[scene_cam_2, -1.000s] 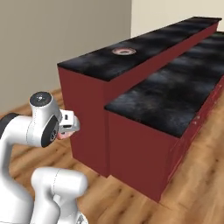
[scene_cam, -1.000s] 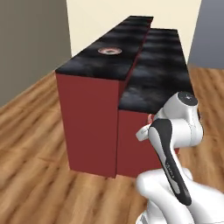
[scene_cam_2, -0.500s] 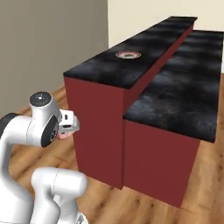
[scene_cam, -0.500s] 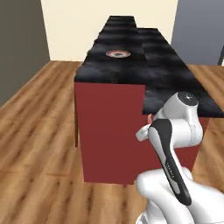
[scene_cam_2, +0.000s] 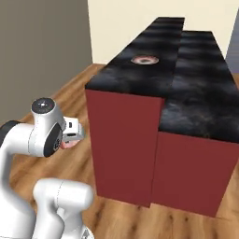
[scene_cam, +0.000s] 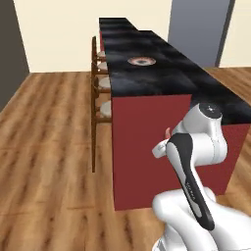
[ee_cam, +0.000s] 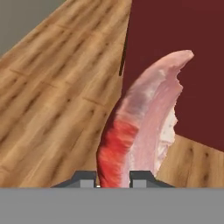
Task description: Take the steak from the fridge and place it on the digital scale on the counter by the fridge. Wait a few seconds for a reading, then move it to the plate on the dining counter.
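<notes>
My gripper (ee_cam: 114, 178) is shut on the steak (ee_cam: 140, 127), a pinkish-red slab that curves up from between the fingertips, in front of a red panel. In the right base view the steak (scene_cam_2: 69, 145) hangs under the hand, left of the dining counter (scene_cam_2: 196, 93) and well below its top. A pink sliver of the steak (scene_cam: 168, 132) shows beside the wrist in the left base view. The plate (scene_cam: 141, 61), round with a dark reddish rim, lies on the higher level of the black marbled top; it is the plate (scene_cam_2: 144, 59) in the right base view.
The counter's red end panel (scene_cam: 147, 147) stands right ahead of the arm. Wooden stools (scene_cam: 100, 88) line the counter's left side. Wood floor (scene_cam: 49, 147) spreads open to the left. A grey door (scene_cam: 198, 29) stands at the far right.
The base has swung around, so the whole scene shifted: the counter's end now faces the cameras and the stools have come into view. The gripper keeps hold of the steak.
</notes>
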Controlling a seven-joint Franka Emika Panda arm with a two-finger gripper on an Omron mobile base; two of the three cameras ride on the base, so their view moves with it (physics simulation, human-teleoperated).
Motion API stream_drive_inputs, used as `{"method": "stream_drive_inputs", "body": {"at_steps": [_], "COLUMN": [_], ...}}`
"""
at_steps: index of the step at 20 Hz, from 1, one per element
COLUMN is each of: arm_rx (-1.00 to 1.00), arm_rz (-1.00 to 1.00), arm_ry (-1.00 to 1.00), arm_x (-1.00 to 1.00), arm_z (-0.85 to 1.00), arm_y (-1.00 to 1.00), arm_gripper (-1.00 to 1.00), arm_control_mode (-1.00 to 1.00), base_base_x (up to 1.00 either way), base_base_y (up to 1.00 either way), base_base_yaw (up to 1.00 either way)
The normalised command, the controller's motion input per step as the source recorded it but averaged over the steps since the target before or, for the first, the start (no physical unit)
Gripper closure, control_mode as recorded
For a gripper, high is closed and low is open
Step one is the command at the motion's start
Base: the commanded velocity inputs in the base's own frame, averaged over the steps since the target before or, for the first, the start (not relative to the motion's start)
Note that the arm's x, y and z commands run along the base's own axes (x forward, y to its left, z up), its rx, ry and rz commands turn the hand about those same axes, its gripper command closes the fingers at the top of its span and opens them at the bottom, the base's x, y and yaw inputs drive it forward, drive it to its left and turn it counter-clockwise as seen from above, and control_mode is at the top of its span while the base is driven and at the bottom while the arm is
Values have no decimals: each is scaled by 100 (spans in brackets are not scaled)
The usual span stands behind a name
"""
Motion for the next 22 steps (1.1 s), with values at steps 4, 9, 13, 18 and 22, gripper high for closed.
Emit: {"method": "stream_drive_inputs", "body": {"at_steps": [4, 9, 13, 18, 22], "arm_rx": [0, 0, 0, 0, 0], "arm_rz": [0, 0, 0, 0, 0], "arm_ry": [0, 0, 0, 0, 0], "arm_x": [0, 0, 0, 0, 0], "arm_z": [0, 0, 0, 0, 0], "arm_y": [0, 0, 0, 0, 0], "arm_gripper": [100, 100, 100, 100, 100], "arm_control_mode": [100, 100, 100, 100, 100], "base_base_x": [38, 37, 35, 35, 38], "base_base_y": [100, 100, 100, 100, 100], "base_base_yaw": [-36, -38, -40, -41, -42]}}
